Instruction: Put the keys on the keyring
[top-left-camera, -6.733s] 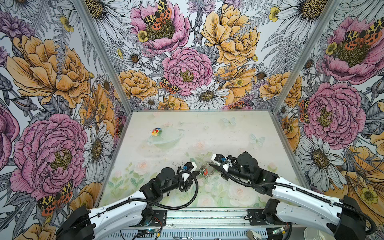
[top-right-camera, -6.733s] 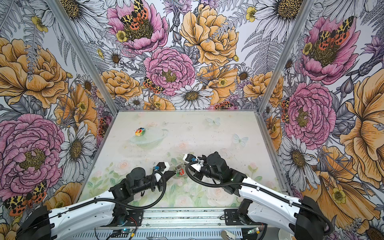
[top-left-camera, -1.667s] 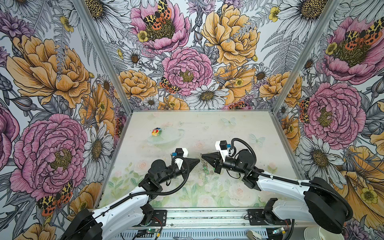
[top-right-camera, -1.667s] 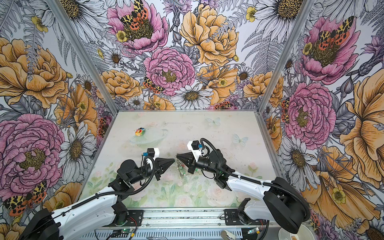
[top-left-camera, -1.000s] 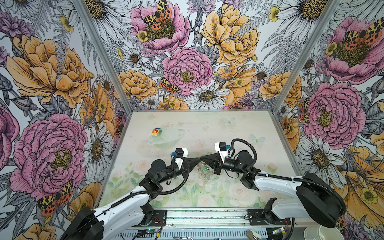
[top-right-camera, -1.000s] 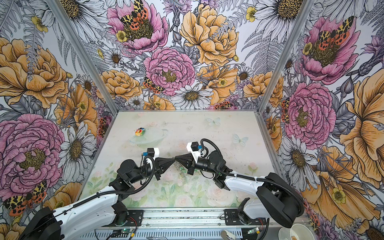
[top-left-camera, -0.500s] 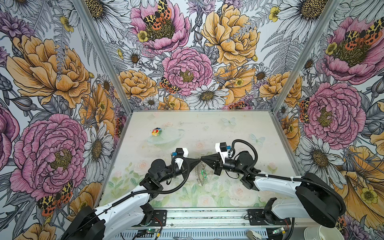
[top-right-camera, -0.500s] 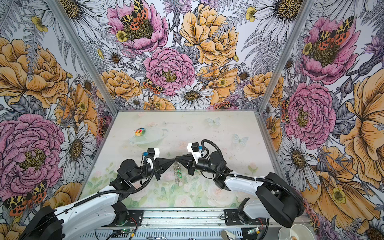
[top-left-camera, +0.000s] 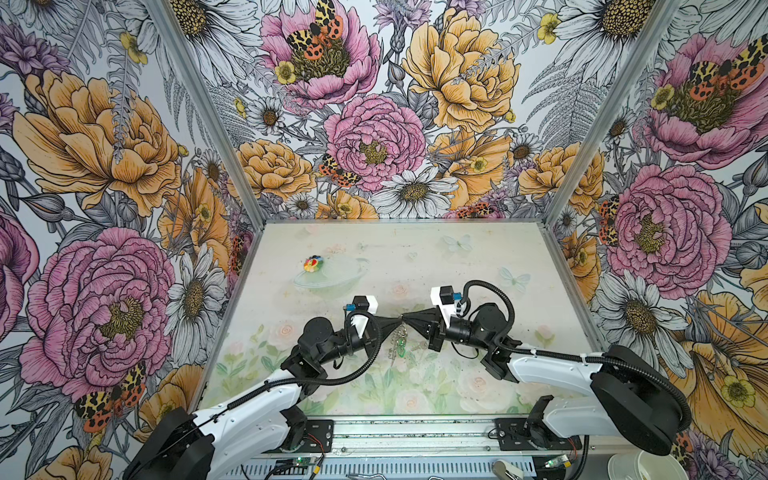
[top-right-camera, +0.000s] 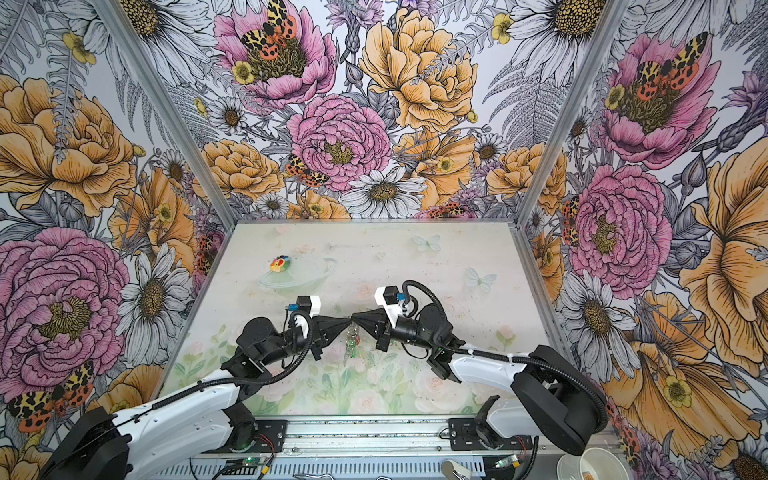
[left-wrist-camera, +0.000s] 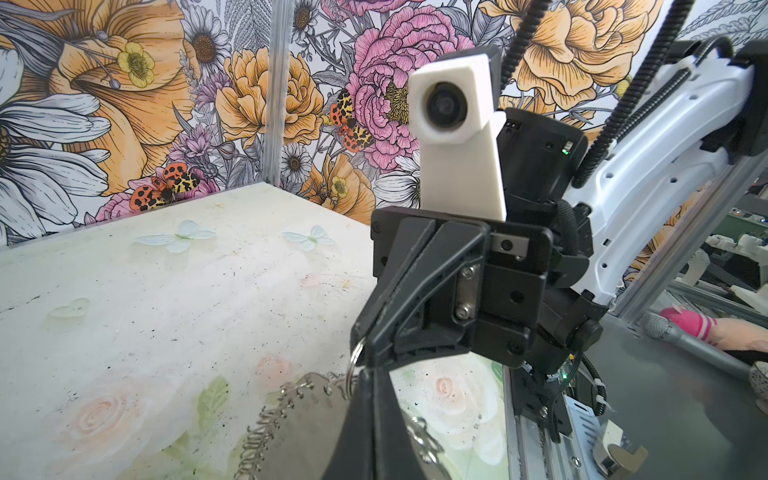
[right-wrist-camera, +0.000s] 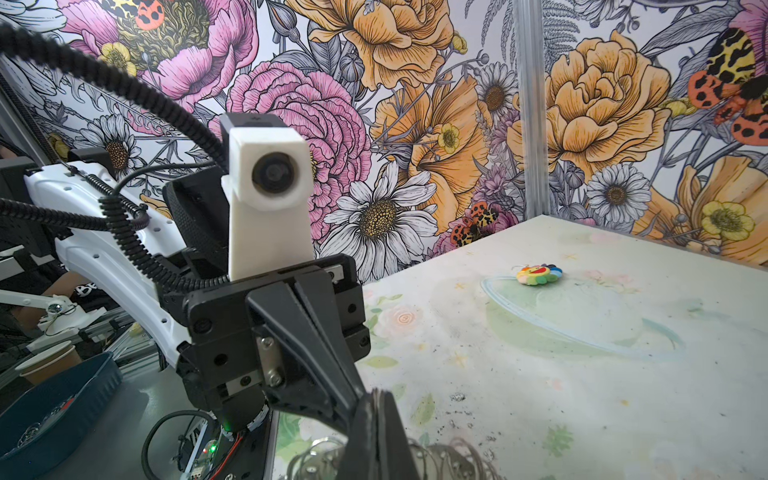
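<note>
Above the middle of the table my left gripper (top-left-camera: 396, 323) and right gripper (top-left-camera: 407, 322) meet tip to tip, both shut. The keyring (top-left-camera: 395, 347) hangs below that meeting point, clear of the table, with the green-headed keys (top-left-camera: 401, 350) dangling against it. Both top views show this bunch, keys (top-right-camera: 352, 345) included. In the left wrist view my left gripper (left-wrist-camera: 367, 376) pinches a small silver ring at the top of the keyring's grey looped band (left-wrist-camera: 299, 419). In the right wrist view a thin metal edge sits between the shut jaws of my right gripper (right-wrist-camera: 376, 401), with wire loops (right-wrist-camera: 453, 457) below.
A round multicoloured toy (top-left-camera: 312, 263) lies at the back left of the table, also seen as the toy (right-wrist-camera: 539, 274) in the right wrist view. Floral walls close the table on three sides. A dark blue tray (right-wrist-camera: 62, 399) sits off the table's front.
Both grippers stay tip to tip at the same spot. The hanging keyring has turned and swung slightly beneath them.
</note>
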